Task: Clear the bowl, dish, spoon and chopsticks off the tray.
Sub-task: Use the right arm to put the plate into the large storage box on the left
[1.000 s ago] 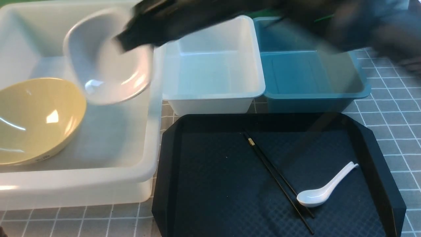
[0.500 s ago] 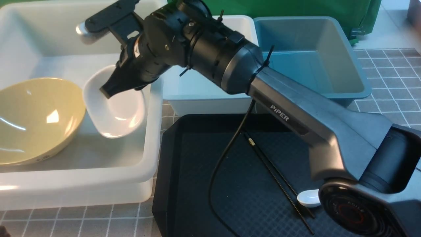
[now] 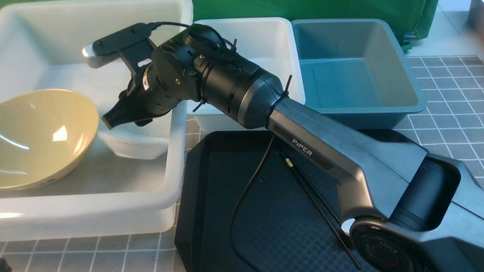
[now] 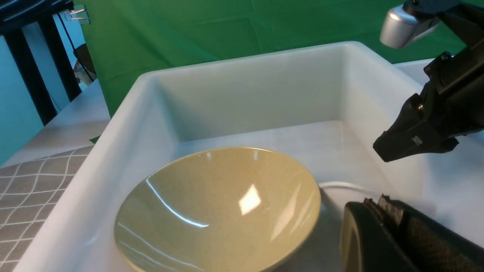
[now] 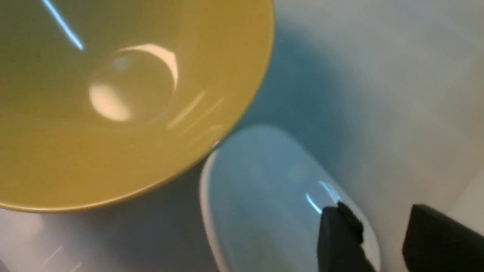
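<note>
The olive-yellow bowl (image 3: 41, 136) (image 4: 219, 211) (image 5: 113, 94) lies tilted in the big white bin. The white dish (image 3: 132, 145) (image 5: 264, 196) rests on the bin floor beside it; only its rim (image 4: 348, 187) shows in the left wrist view. My right gripper (image 3: 111, 121) (image 5: 382, 223) hangs open just over the dish's edge, one finger above the dish and one outside it, gripping nothing. My left gripper (image 4: 382, 204) is shut and empty near the bowl. On the black tray (image 3: 211, 226) lie the chopsticks (image 3: 314, 200). The spoon (image 3: 345, 227) is almost wholly hidden behind my right arm.
The big white bin (image 3: 177, 113) stands left of the tray. A smaller white bin (image 3: 264, 37) and a blue bin (image 3: 359, 75) stand behind the tray. My right arm stretches across the tray, with its black cable (image 3: 245, 192) hanging over the tray.
My right gripper lowered the dish into the big white bin and opened. The dish went from tilted in the grip to lying on the bin floor beside the bowl.
</note>
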